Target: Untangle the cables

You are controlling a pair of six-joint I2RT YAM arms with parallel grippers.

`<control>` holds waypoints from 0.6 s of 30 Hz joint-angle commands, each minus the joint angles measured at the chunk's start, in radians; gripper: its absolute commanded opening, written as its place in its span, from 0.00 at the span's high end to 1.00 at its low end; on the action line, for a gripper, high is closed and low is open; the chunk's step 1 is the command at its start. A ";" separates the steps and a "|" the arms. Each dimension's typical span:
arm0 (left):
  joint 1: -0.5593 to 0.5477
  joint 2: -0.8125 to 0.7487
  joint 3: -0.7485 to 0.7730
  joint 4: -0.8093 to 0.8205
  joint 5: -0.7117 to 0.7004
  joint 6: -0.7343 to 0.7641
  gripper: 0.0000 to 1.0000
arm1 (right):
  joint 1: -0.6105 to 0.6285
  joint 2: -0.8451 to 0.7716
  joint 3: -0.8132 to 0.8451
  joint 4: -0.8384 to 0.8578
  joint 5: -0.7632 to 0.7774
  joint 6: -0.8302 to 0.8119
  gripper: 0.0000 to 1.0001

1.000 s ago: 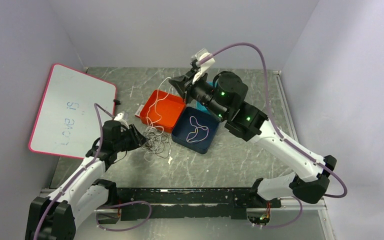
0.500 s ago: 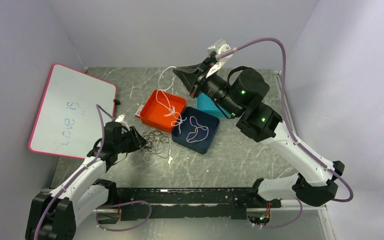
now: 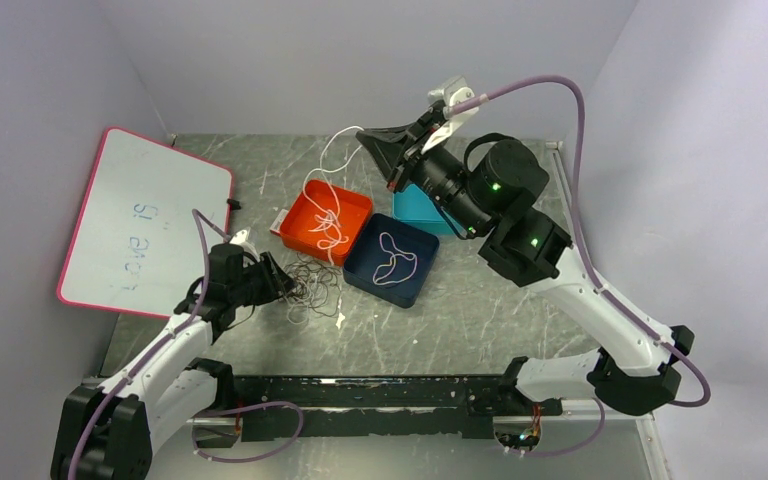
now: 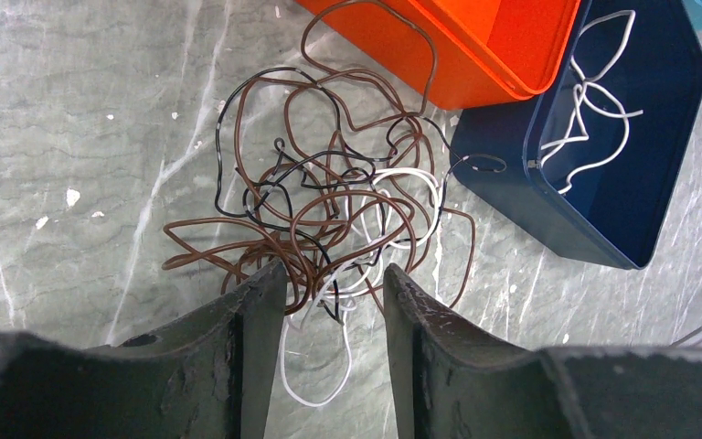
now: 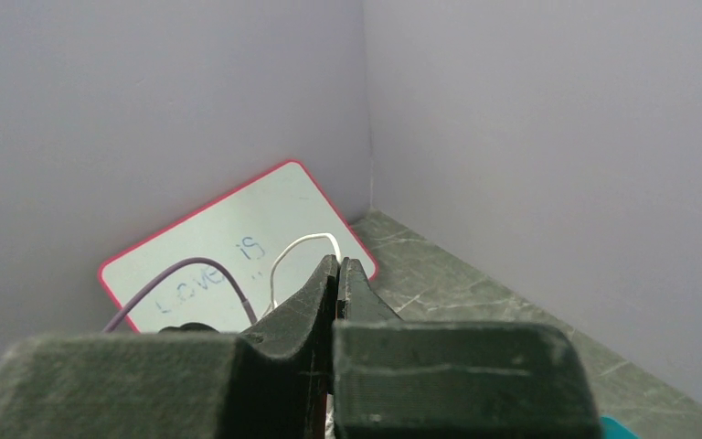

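A tangle of thin brown, black and white cables [image 3: 310, 285] [image 4: 329, 192] lies on the table beside the trays. My left gripper [image 3: 282, 284] [image 4: 329, 283] is low at the tangle's near edge. Its jaws stand apart, with a few strands lying loose between the tips. My right gripper [image 3: 365, 136] [image 5: 339, 262] is raised high at the back, shut on one white cable [image 3: 331, 222] [image 5: 297, 241]. That cable hangs down from it in a long loop, and its lower end dangles bunched above the orange tray [image 3: 303, 231].
A navy tray [image 3: 380, 290] [image 4: 512, 183] holding a pale looped cable [image 3: 393, 257] [image 4: 594, 119] sits right of the orange tray [image 4: 512, 37]. A teal box [image 3: 418, 210] stands behind it. A pink-edged whiteboard [image 3: 145, 220] [image 5: 228, 242] leans at the left wall.
My right gripper has risen and swung right, drawing the white cable out of the tangle; its tail now hangs free over the orange tray. The left arm has hardly moved.
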 commanded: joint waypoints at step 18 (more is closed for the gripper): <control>-0.001 -0.028 0.011 0.001 -0.028 -0.008 0.55 | -0.131 0.041 -0.012 -0.254 0.268 0.129 1.00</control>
